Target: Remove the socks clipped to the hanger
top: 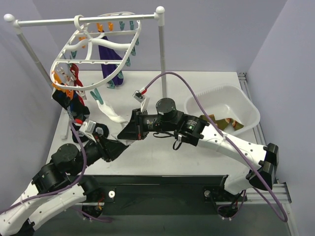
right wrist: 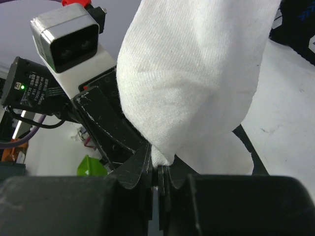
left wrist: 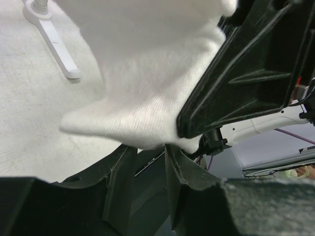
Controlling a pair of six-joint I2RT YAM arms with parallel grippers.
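The white sock (top: pixel 112 113) is the one in play. Its top end is pinned by a teal clip (top: pixel 97 94) at the near-left edge of the hanger (top: pixel 87 60). The rest is drawn down and to the right, toward the two claws well above the table (top: pixel 162 152).

The right claw (top: pixel 129 132) is clamped on the toe end, w/ fabric pinched betw. its fingertips. The left claw (top: pixel 118 146) sits just beside and below it. Its jaws are apart w/ the sock's lower edge at their mouth, and nothing is pinched as far as I can see.

Step in hand, I'd say: tugging this sock out of its clip, w/ the left arm placed for a second hold. The next move prob. calls for a firm pull down and away, enough to pop the clip w/o dragging the frame off the pole rail (top: pixel 59 21) (it hangs by one hook). After that, a carry to the basin (top: pixel 248 103), where olive-brown socks (top: pixel 221 123) already lie.

A purple sock (top: pixel 109 61), a red-and-white sock (top: pixel 74 73) and a black-navy sock (top: pixel 66 101) hang on the frame, so there's plenty left.

Only the overhead view shows the clip end, the hanger and the basin. Only the right wrist cam shows the pinch itself. The left wrist cam shows the gap betw. its own fingers, and neither wrist cam sees the clip.
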